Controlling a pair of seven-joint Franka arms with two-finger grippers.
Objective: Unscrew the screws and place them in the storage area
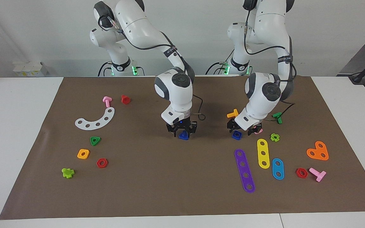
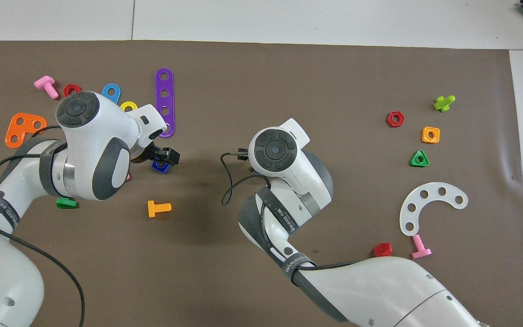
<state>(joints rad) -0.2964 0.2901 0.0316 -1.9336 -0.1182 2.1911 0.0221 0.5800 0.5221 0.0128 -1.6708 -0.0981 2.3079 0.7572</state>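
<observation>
Brown matting covered my counter (image 1: pixel 27 88), where at mid-frame the right claw (image 1: pixel 182 129) was closing over the blue bolt (image 1: pixel 184 135) and the left claw (image 1: pixel 241 129) straddled the blue nut (image 1: pixel 236 135), grip unreadable, so either could slip.

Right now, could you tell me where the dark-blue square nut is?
The dark-blue square nut lies on the brown mat under the left gripper, toward the left arm's end, just nearer the robots than the purple strip.

Two glossy white arms with dark grey joint caps, black cables looped along them, white-lettered wrist bands, green lights glowing at their bases.
</observation>
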